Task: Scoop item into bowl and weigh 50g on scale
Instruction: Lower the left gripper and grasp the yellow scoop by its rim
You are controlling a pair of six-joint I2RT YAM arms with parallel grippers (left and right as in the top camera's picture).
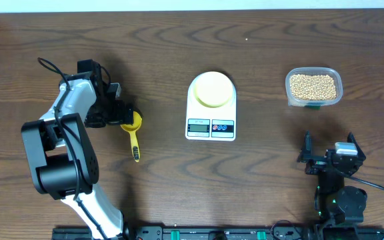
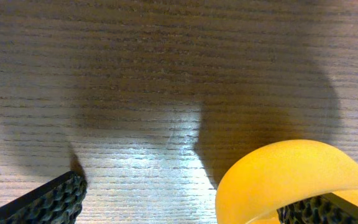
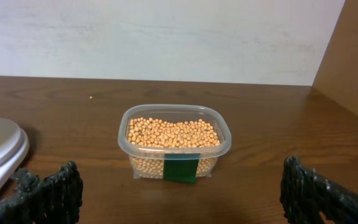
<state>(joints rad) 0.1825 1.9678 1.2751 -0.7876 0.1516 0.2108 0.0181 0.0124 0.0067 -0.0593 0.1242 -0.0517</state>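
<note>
**Both hands wide; bowl on the scale**

The pale-yellow bowl (image 1: 212,89) is seated on the far part of the scale (image 1: 211,110), within its edges. The beans (image 1: 313,83) are kept in a clear tub (image 1: 314,87) well right of the scale, with bare table (image 1: 265,167) left open between. Left of the scale, the left hand (image 1: 120,103) is spread wide at the head of a yellow scoop (image 1: 133,133) (contact cannot be told). Right of the scale and nearer, the right hand (image 1: 330,143) is held wide and empty, faced toward the tub.
</note>
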